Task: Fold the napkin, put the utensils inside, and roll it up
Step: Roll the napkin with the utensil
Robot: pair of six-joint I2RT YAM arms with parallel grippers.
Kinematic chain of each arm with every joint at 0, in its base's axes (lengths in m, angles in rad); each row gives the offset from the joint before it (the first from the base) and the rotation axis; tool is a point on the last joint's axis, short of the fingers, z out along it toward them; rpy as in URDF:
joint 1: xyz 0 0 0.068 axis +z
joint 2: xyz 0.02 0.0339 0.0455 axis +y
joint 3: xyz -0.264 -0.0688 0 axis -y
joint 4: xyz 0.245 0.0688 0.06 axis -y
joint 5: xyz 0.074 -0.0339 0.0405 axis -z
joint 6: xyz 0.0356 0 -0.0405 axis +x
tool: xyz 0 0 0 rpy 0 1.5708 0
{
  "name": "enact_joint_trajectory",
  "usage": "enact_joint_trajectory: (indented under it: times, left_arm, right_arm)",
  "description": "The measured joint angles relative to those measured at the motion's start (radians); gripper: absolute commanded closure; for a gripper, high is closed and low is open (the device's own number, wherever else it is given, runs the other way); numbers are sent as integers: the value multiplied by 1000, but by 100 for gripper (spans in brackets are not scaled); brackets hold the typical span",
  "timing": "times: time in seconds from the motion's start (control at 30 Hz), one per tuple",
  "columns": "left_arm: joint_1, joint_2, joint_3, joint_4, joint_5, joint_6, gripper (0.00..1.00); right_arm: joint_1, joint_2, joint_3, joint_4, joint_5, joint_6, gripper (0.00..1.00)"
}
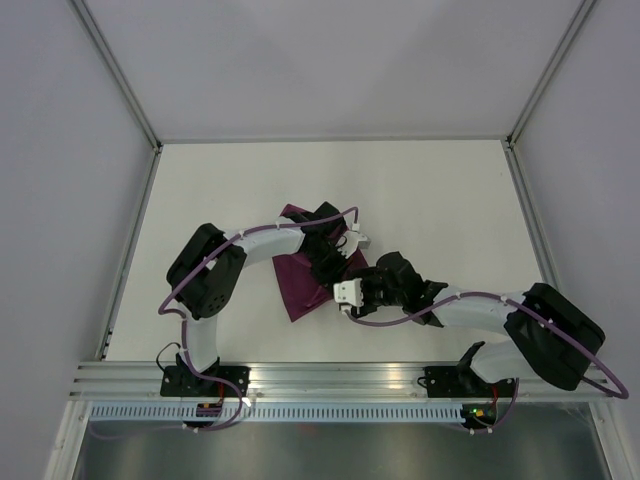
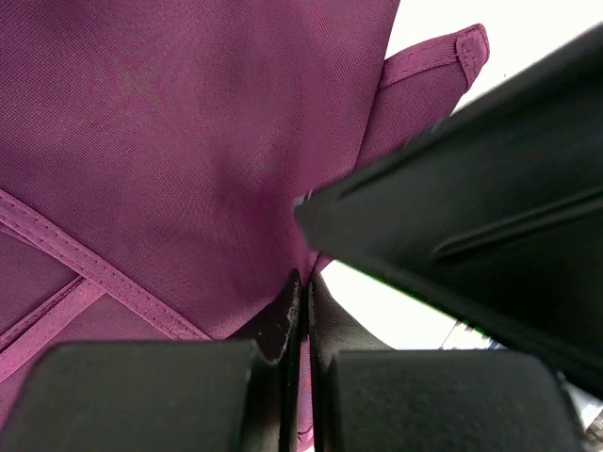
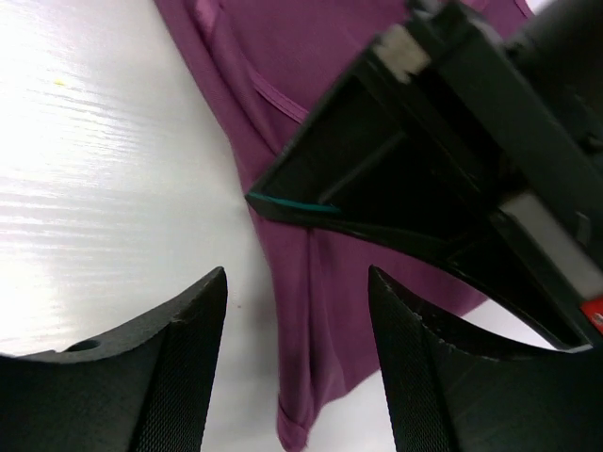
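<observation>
Left arm [image 1: 212, 278]: it rose from its base at the near left edge to a raised elbow. From there the forearm reached right and away toward the middle of the table [image 1: 440, 195], with the wrist tipped down over the cloth.

Left gripper [image 2: 300, 287]: it pointed down into the napkin [image 1: 300, 290]. Its fingers were pressed together, leaving only a hairline seam between them. A pinch of the purple fabric was drawn up into that seam, so it had hold of the cloth.

Right arm [image 1: 548, 338]: from its base at the near right edge, the bulky elbow stuck out to the right. The forearm ran left and low across the table toward the napkin's near right side.

Right gripper [image 3: 297, 363]: it sat just beside the left gripper, close above the table. Its fingers stood wide apart with nothing gripped between them. The gap faced the napkin's edge, and the left gripper's black finger crossed the view just beyond.

Napkin: it lay near the middle of the table in overlapping layers, with stitched hems showing. Most of it was hidden under the two grippers. One corner poked out on the far side of the left wrist, and another pointed toward the arms' bases.

Table: white, and bare around the cloth's left edge in the right wrist view.
</observation>
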Motion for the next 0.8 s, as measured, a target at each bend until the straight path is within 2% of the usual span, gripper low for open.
enact_joint_trajectory:
  times: [0.2, 0.53, 0.7, 0.8]
  left_arm:
    - [0, 0, 2, -5, 2, 0, 98]
    - [5, 0, 2, -21, 11, 4, 98]
    - [8, 0, 2, -27, 19, 6, 98]
    - [7, 2, 15, -33, 24, 7, 98]
  right_arm:
    - [58, 58, -12, 72, 47, -14, 34]
    - [106, 139, -13, 166, 130, -49, 43]
    - [115, 161, -13, 191, 154, -64, 57]
    - [121, 169, -13, 194, 164, -71, 69]
